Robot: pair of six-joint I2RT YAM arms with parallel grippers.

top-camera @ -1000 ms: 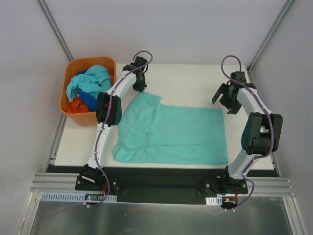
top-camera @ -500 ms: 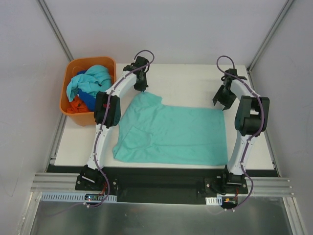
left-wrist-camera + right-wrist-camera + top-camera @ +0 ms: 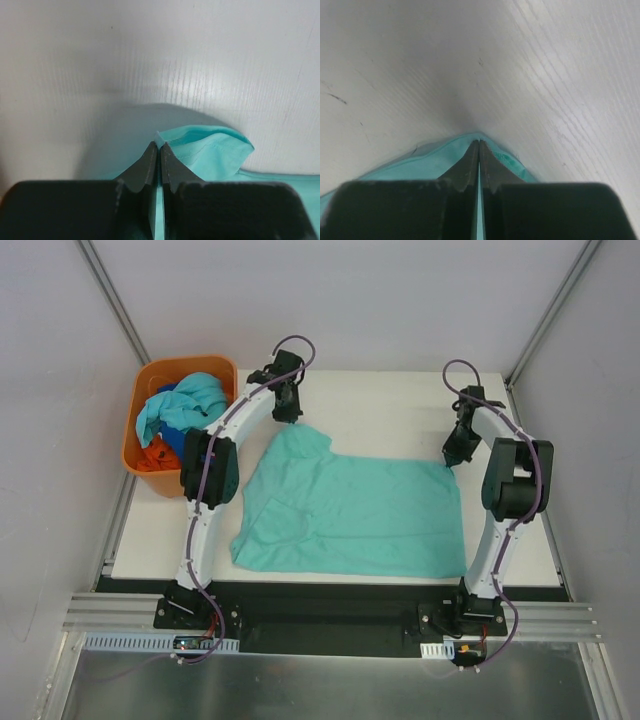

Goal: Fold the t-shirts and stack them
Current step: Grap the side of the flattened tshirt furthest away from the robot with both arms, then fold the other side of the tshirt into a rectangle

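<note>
Spread flat on the worktop (image 3: 390, 400), just right of the orange basket (image 3: 140, 380): the teal shirt (image 3: 350, 515). Heaped inside the basket, not yet folded: other shirts (image 3: 185, 410). Grip: left pincer (image 3: 159, 145) clamped on the teal shirt's far corner, the one nearest the basket. The right pincer (image 3: 479, 142) is clamped on the far corner away from the basket. Jaws pressed together over the hem in both wrist views. Step looks like the first fold of the first shirt. Next move likely needs both corners lifted evenly and carried to the near hem, cloth kept taut, no bunching.
</note>
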